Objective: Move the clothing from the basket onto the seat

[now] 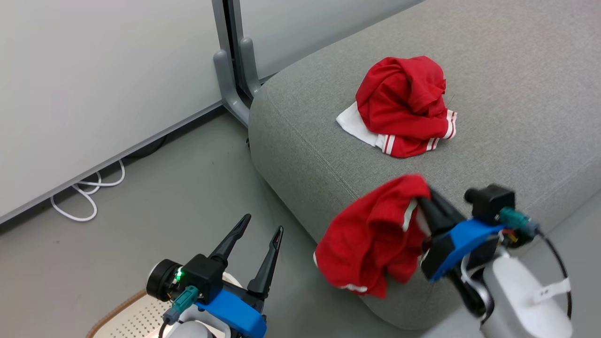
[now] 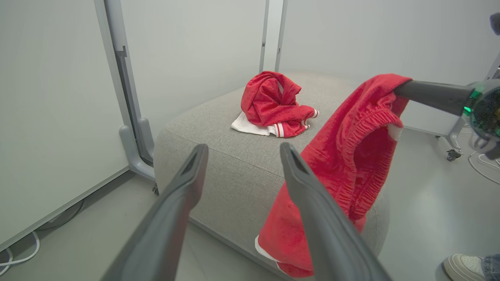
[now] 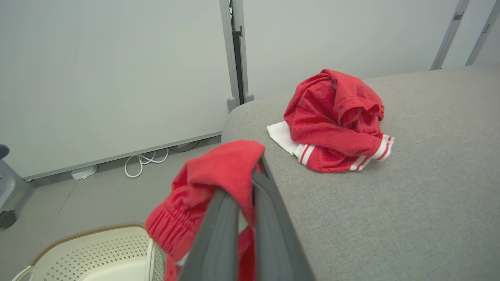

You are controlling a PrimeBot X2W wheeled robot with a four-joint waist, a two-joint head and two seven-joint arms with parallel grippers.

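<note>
My right gripper (image 1: 425, 197) is clamped on a red garment (image 1: 371, 239), dangling over the seat (image 1: 516, 70) edge, 6 o'clock from the pile (image 1: 404, 105). The left gripper (image 1: 263, 225) is spread and empty, by the basket (image 1: 127, 314) at 7 o'clock. If I release here, most of the fabric hangs off the edge and likely slides to the floor (image 1: 188, 197).

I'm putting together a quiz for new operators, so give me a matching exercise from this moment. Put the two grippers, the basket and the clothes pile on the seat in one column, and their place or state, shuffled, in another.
Column one:
1. left gripper
2. right gripper
3. basket
4. red and white pile

Column two:
A. lying on the seat
B. down on the floor, beside the seat
C. shut on a red garment
D. open and empty

Pairs: 1-D, 2-C, 3-B, 4-A
</note>
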